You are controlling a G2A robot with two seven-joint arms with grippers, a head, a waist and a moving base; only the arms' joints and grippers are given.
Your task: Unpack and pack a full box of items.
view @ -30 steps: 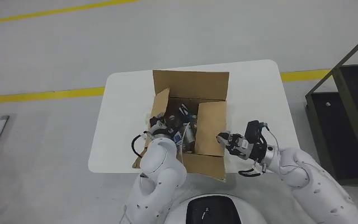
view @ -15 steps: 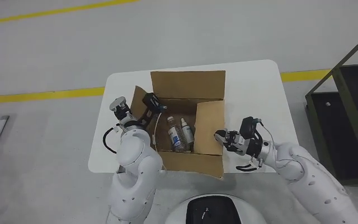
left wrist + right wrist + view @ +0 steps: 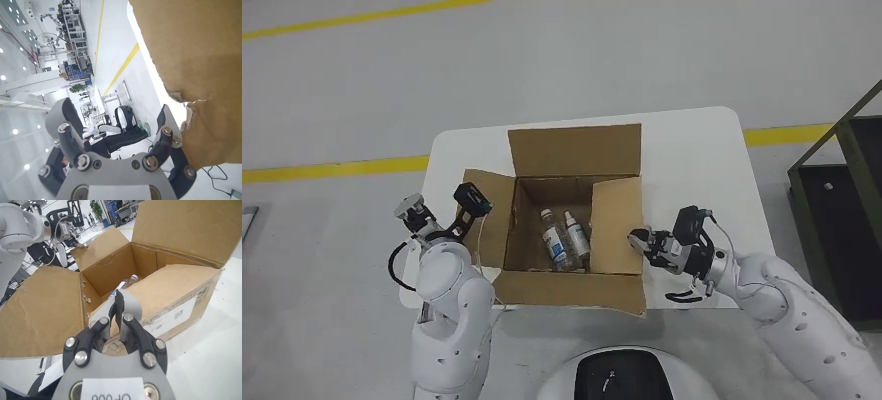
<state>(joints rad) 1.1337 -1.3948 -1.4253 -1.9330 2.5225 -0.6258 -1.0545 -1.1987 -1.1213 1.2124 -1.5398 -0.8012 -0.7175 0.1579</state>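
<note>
An open cardboard box [image 3: 575,152] stands mid-table. Two clear bottles [image 3: 564,238] lie on its floor, and one bottle [image 3: 130,280] shows past the near flap in the right wrist view. My left gripper [image 3: 440,203] is outside the box's left side, open and holding nothing. One of its fingers [image 3: 162,117] is close beside the torn edge of the left flap [image 3: 189,56], which is folded outward [image 3: 487,215]. My right gripper [image 3: 640,240] is shut on nothing, by the fold of the right flap [image 3: 617,225], which leans inward [image 3: 170,283].
The white table [image 3: 692,160] has bare room behind and to the right of the box. A dark rack [image 3: 837,200] stands off the table's right side. Yellow lines [image 3: 332,170] run across the floor.
My left gripper came out of the box and swung out to the left, and the left flap folded outward with it. The bottles inside now show. The right gripper stayed put.
</note>
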